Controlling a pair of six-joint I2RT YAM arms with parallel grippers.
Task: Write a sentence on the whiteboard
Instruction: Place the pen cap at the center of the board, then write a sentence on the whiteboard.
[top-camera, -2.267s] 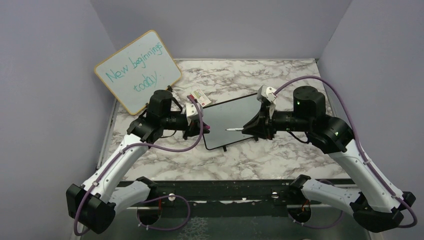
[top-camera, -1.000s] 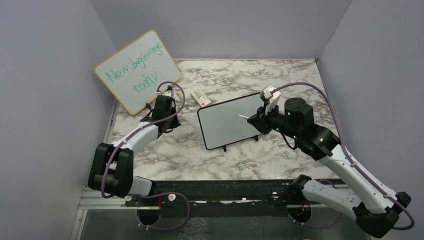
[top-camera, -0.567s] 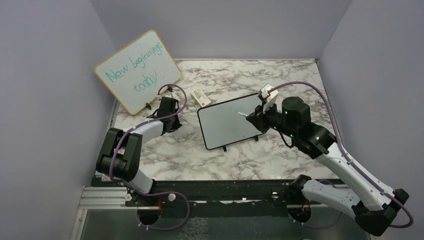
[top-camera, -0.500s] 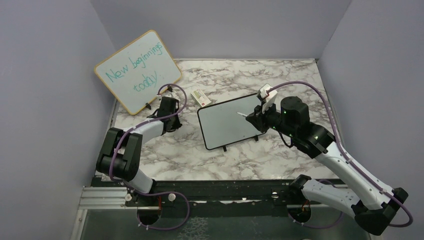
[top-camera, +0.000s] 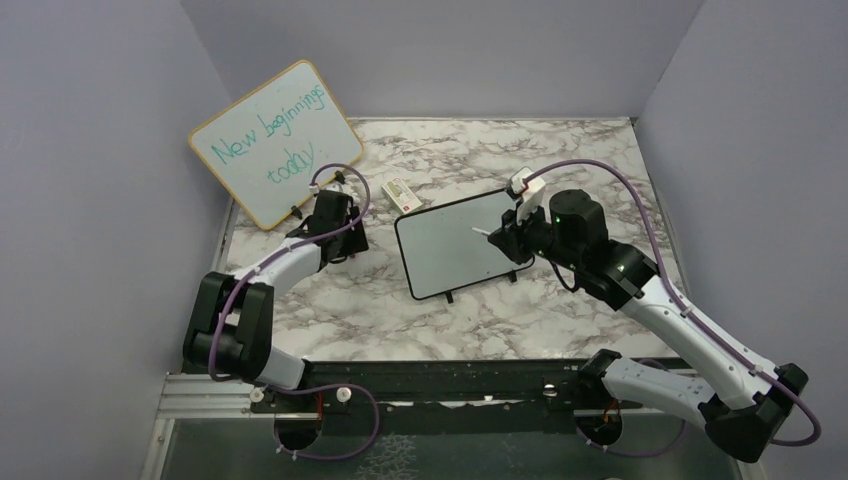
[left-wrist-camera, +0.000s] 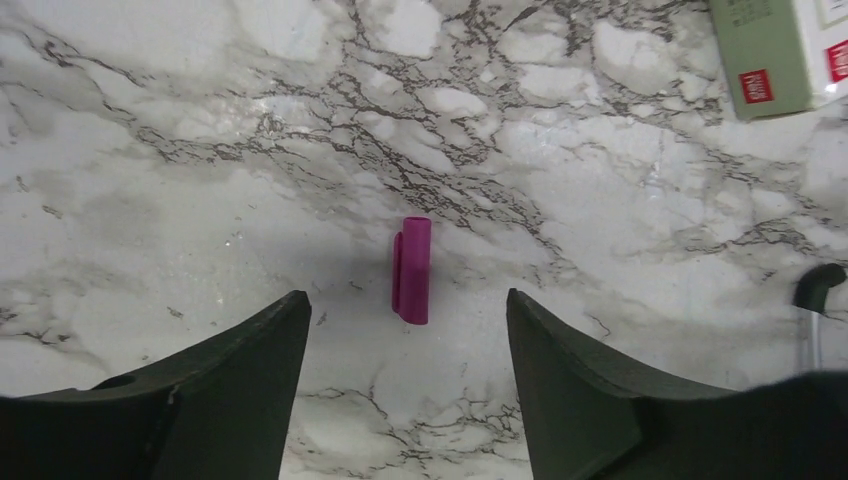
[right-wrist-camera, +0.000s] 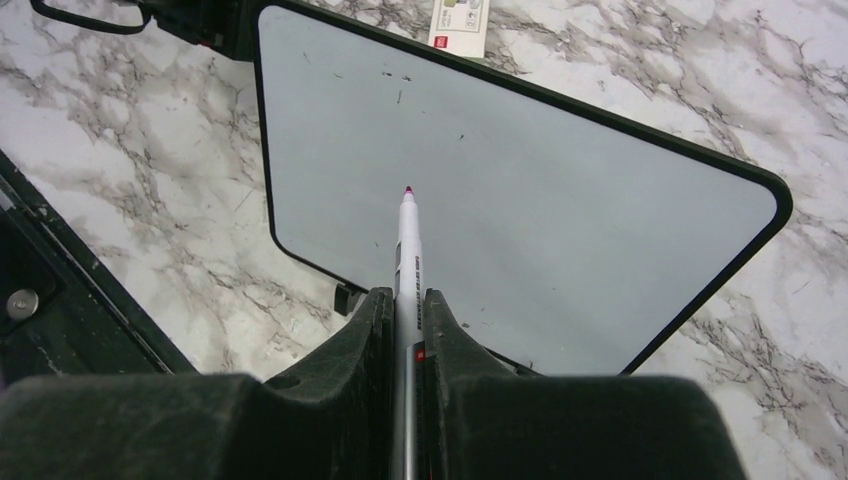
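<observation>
The whiteboard (top-camera: 450, 255) stands tilted back about mid-bench, on the marble bench (top-camera: 570, 160). It is turned askew, so its long sides run from near left to far right. It has a thin black frame with rounded corners, and two small black feet stick out from its near long side. Its face is pale and plain but for a few tiny dark specks toward one end.

The right arm (top-camera: 650, 300) reaches in from the right. Its jaws are pressed together on a marker (right-wrist-camera: 407, 245), pinching the white barrel so that the uncapped reddish tip points out ahead. The tip is over the board's face, well inside the frame. Whether it touches the surface cannot be told.

The left arm (top-camera: 285, 262) is to the left of the board and apart from it, with its wrist bent down toward the bench. Its jaws are spread wide and hold nothing. On the marble between them lies a short magenta cap (left-wrist-camera: 412, 270), which touches neither finger.

A small green-and-white box (top-camera: 400, 192) with red marks lies just beside the board's far left corner. In the far left corner of the bench a larger wood-framed board (top-camera: 275, 143) leans against the wall. It carries "New beginnings today" in teal handwriting.
</observation>
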